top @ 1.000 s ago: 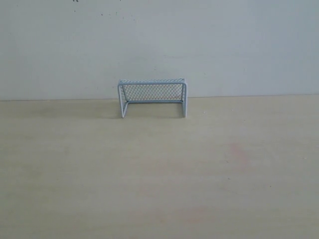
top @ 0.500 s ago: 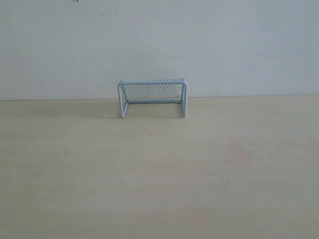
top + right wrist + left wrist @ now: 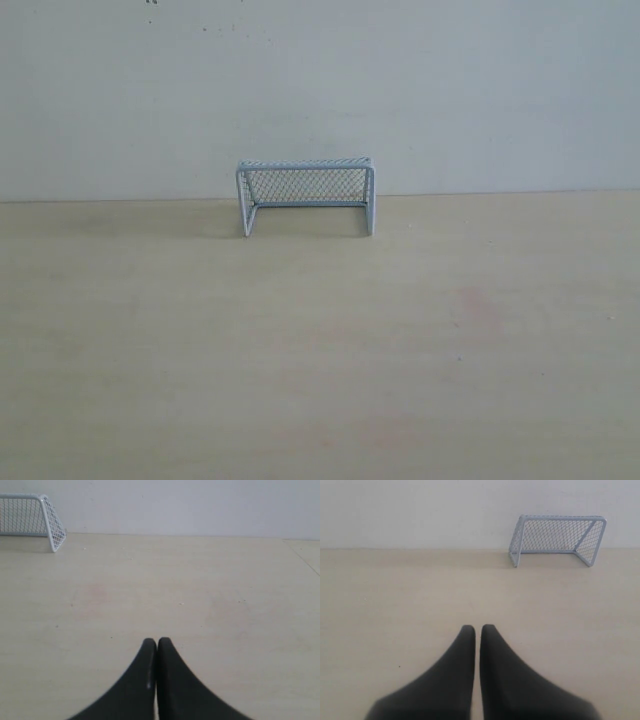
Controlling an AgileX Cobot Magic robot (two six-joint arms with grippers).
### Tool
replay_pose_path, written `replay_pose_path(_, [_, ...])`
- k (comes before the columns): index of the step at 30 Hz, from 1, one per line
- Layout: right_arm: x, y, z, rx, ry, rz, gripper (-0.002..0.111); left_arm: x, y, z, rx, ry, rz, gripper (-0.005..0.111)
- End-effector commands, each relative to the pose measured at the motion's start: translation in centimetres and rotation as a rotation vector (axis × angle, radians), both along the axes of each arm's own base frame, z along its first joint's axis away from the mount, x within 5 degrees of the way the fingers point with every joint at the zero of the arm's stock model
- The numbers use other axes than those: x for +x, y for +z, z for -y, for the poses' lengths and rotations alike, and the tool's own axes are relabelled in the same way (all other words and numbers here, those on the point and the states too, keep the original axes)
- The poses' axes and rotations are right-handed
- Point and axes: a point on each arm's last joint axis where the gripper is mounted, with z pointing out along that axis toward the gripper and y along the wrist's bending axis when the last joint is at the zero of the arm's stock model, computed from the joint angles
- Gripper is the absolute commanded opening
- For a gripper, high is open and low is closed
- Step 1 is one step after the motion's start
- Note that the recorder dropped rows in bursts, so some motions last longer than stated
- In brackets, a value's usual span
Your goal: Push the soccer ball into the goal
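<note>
From my seat the goal [image 3: 305,187] sits at the worktop's [image 3: 320,350] far edge by the wall, left pincer [image 3: 478,628] and right pincer [image 3: 157,641] both pinched closed on nothing, and I can't tell where the soccer ball is.

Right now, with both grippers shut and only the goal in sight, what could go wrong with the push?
No soccer ball shows in any view, so a push may meet only the table. The goal looks unfixed near the wall; the shut left gripper or right gripper could knock it aside.
</note>
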Motion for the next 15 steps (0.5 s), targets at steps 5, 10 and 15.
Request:
replay_pose_path(5, [-0.02, 0.08, 0.01, -0.006, 0.0, 0.01, 0.0, -0.01, -0.13, -0.08, -0.006, 0.015, -0.002, 0.004])
replay_pose_path(10, [-0.02, 0.08, 0.01, -0.006, 0.0, 0.01, 0.0, -0.01, -0.13, -0.17, -0.006, 0.032, -0.002, 0.004])
replay_pose_path(15, [-0.02, 0.08, 0.01, -0.006, 0.0, 0.01, 0.0, -0.01, -0.13, -0.18, -0.006, 0.034, -0.002, 0.004])
